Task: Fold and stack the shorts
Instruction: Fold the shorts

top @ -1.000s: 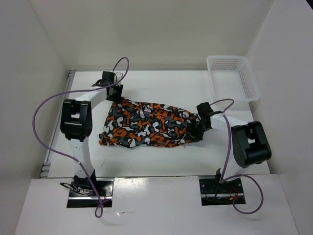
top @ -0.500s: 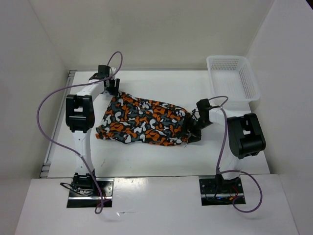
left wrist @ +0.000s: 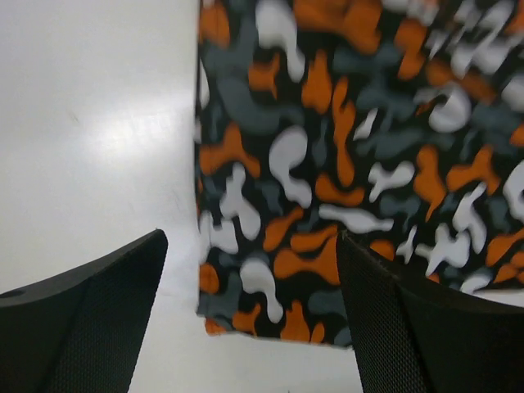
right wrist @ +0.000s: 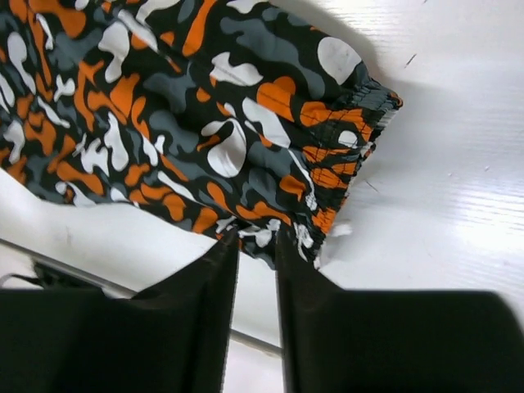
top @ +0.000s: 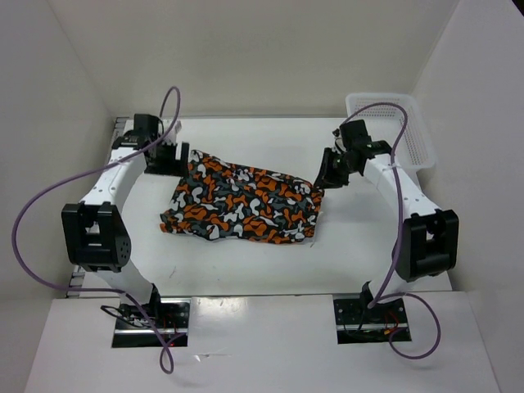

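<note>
This is a robotics lab cell. A bare white table [top: 246, 266] is boxed in by plain white panels [top: 270, 65] beyond the left hand [top: 176, 157] and right hand [top: 325, 175] and at their outer sides, and the left arm [top: 110, 176] and right arm [top: 401, 190] are bolted on metal plates [top: 176, 315] at its near edge. Loose purple cables [top: 173, 92] loop from the bases up to the wrists, and a white plastic mesh basket [top: 385, 97] sits beyond and outward of the right hand, in the far corner.
</note>
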